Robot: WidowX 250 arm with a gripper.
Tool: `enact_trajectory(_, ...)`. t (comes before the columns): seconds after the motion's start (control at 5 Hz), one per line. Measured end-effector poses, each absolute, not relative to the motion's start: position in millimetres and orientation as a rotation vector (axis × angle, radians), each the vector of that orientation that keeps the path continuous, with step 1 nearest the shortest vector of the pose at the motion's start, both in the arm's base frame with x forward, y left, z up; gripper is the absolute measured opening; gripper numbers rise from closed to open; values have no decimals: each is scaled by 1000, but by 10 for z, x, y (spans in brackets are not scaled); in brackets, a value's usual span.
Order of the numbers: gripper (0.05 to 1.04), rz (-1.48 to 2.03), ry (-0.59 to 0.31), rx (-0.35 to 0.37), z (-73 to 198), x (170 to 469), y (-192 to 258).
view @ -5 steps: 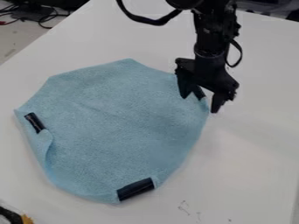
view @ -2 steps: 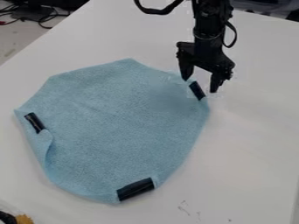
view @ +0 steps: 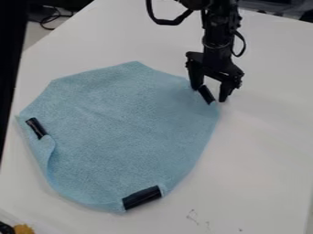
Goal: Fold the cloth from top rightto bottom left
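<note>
Cloth (view: 122, 132) is spread ctr-left of frame on the counter (view: 263, 160). My tool (view: 209, 93), upper R, is wide; black strip (view: 207, 95) on cloth's top-R edge sits btwn its tips, long axis slanting down-R. I'd grip there.

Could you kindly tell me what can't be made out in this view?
In the camera view:
- Tabletop beneath the blue cloth: hidden by it
- Dark object: cut off by left edge
- Orange-brown item: cut off by bottom edge
- Small marks: too faint
- Whether gripper touches cloth: too small to tell
</note>
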State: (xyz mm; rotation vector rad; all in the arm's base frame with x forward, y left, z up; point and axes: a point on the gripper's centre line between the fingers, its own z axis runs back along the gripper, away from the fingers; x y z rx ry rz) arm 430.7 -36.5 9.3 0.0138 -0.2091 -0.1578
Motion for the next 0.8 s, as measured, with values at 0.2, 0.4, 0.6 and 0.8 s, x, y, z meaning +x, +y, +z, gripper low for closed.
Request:
enact_trajectory(0.2, 697, -149, -226, -7, 57, 4267, -332)
enact_trajectory(0.4, 413, -146, -221, -16, 48, 4250, -284)
enact_trajectory(0.6, 211, -148, -212, -13, 54, 4238, -274)
enact_trajectory(0.8, 89, -154, -177, 25, 151, 4154, -328)
